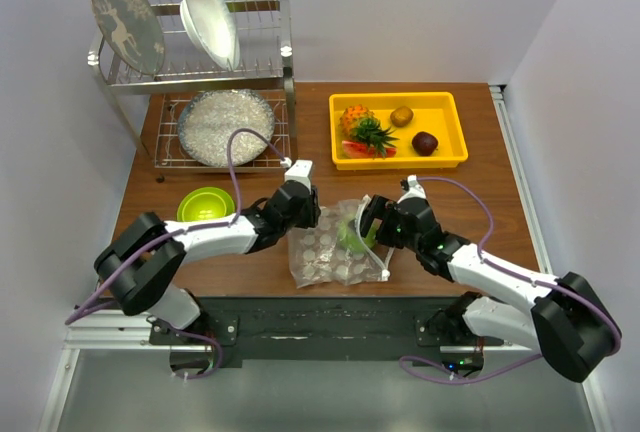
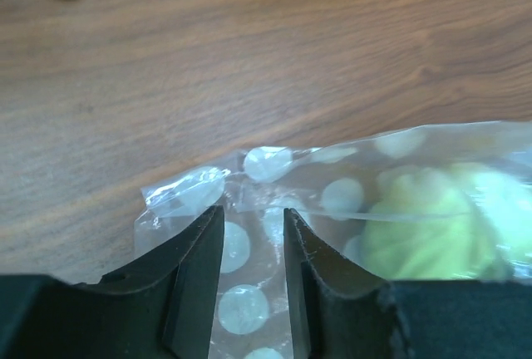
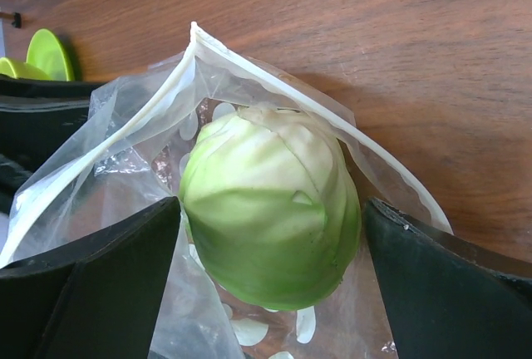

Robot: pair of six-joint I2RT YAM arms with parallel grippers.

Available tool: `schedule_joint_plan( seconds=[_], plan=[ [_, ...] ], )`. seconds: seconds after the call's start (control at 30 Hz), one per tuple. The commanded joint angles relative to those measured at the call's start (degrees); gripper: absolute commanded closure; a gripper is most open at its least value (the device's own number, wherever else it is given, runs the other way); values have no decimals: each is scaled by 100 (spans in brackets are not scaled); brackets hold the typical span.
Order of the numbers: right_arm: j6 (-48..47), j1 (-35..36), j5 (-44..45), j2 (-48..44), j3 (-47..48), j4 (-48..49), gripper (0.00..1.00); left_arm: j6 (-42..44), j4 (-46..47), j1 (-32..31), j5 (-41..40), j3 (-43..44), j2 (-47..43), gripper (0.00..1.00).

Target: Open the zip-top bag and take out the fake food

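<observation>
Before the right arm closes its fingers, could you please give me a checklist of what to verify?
1. Mouth of the zip-top bag parted: ok.
2. The green fruit sits in the opening, uncovered: ok.
3. The right gripper straddles the fruit: ok, jaws wide open on either side.
4. The left gripper pinning the bag's corner: not ok, fingers apart over the film.
5. Bare room in the yellow tray: ok.

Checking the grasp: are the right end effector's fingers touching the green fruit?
Cannot tell. Right wrist view: the open right end effector flanks the green fruit in the zip-top bag; fruit and finger edges meet in outline, neither contact nor gap plain.
</observation>
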Motion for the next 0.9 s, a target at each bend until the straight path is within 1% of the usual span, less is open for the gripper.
schedule_joint_plan(
  seconds=[0.0, 0.1, 0.13, 0.2, 0.23, 0.3, 0.33, 0.37, 0.43, 0.67, 0.8, 0.87],
  plan=[
    [118, 12, 39, -111, 31, 176, 5, 177, -141, 20, 111, 299, -367, 62],
    [170, 12, 101, -32, 48, 176, 8, 124, -290, 21, 182, 335, -490, 71],
    [179, 3, 110, 3, 48, 185, 9, 89, -369, 12, 208, 335, -569, 77],
    [188, 12, 127, 91, 75, 168, 11, 36, -440, -23, 226, 326, -675, 82],
    [197, 12, 136, 126, 83, 167, 14, -16, -484, -58, 243, 317, -771, 87],
    [215, 12, 136, 188, 75, 185, 18, -78, -493, -111, 296, 274, -868, 91],
    [223, 12, 145, 231, 66, 202, 18, -174, -458, -164, 383, 247, -930, 95],
    [232, 3, 136, 249, 57, 211, 19, -218, -423, -182, 445, 212, -948, 97],
    [241, 12, 145, 276, 48, 220, 23, -376, -274, -286, 568, 54, -931, 100],
    [223, 3, 259, 188, 31, 141, 26, -930, 219, -384, 569, -824, -667, 100],
    [215, 12, 303, 83, 39, 62, 33, -1019, 281, -384, 376, -1036, -535, 100],
    [197, 12, 303, 39, 57, 18, 34, -1027, 254, -384, 297, -1054, -447, 100]
  ],
)
